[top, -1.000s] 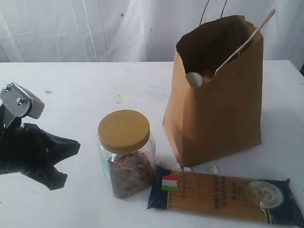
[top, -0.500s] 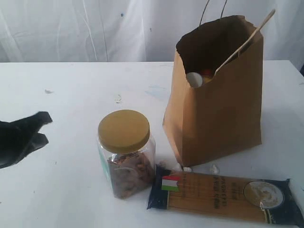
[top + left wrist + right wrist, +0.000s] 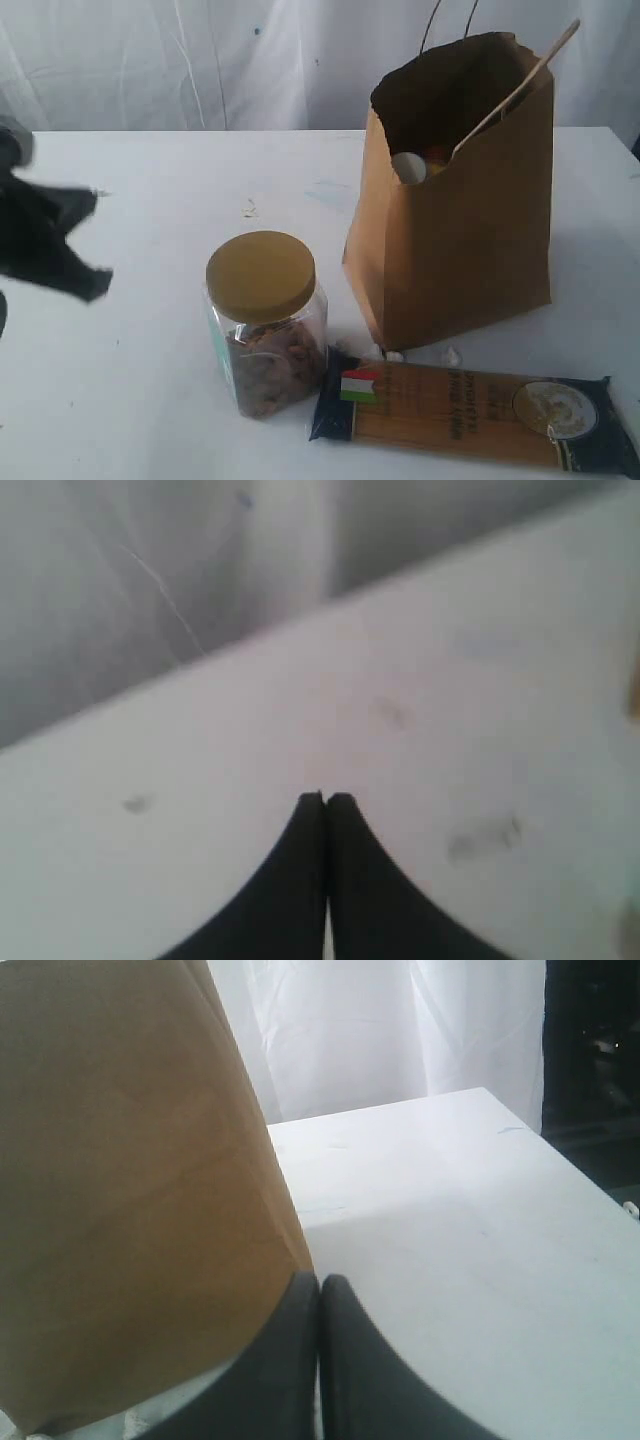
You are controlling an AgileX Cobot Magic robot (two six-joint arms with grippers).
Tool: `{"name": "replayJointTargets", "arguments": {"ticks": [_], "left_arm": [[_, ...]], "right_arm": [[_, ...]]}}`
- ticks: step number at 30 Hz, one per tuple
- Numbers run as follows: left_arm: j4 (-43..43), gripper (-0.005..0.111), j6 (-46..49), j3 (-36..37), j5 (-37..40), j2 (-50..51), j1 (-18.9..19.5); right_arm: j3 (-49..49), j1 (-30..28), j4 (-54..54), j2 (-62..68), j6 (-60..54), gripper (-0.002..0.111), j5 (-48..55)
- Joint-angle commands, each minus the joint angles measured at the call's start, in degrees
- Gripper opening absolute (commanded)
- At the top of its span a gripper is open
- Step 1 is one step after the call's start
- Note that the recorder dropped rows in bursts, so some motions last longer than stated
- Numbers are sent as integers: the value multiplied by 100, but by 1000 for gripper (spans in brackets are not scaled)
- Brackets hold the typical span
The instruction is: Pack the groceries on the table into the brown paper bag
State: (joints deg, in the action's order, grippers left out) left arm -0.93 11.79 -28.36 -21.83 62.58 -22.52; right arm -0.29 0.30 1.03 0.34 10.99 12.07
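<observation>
While the bag [image 3: 462,235] stands, jar [image 3: 265,322] sits beside — upright.

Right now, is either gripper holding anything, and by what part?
Nothing held. The left gripper and right gripper are both shut, empty; the jar and spaghetti packet sit untouched on the table.

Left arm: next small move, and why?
Probably open the left gripper and bring it toward the clear jar with gold lid. Its jaws are shut on nothing, left of the jar in the exterior view, and the jar stands upright on the table outside the brown paper bag, nearer that arm than the spaghetti packet.
</observation>
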Motion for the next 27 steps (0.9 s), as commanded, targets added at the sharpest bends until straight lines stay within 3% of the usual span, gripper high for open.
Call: {"name": "replayJointTargets", "arguments": {"ticks": [1,5,9,15,18,19,20,23,24,27], "left_arm": [[1405,0,-1179,92,1362,97,-19],[1957,0,-1686,605,613,102,-258],[3838,0,-2320,906,206,236,-899],[3880,2,-2300,915,183,272,-950],[3880,22,-2399,956,208,285,-950],[3809,37,-2537,998,269,326,-950],[3420,61,-3005,1037,583,338,-950],[2954,101,-3540,1058,713,338,-950],[2940,105,-3538,1058,606,338,-950],[2974,105,-3542,1058,289,338,-950]], "right_arm": [[29,-30,-14,-34,22,0,-12],[29,-30,-14,-34,22,0,-12],[29,-30,-14,-34,22,0,-12],[29,-30,-14,-34,22,0,-12],[29,-30,-14,-34,22,0,-12],[29,-30,-14,-34,22,0,-12],[29,-30,-14,-34,22,0,-12],[29,-30,-14,-34,22,0,-12],[29,-30,-14,-34,22,0,-12],[29,-30,-14,-34,22,0,-12]]}}
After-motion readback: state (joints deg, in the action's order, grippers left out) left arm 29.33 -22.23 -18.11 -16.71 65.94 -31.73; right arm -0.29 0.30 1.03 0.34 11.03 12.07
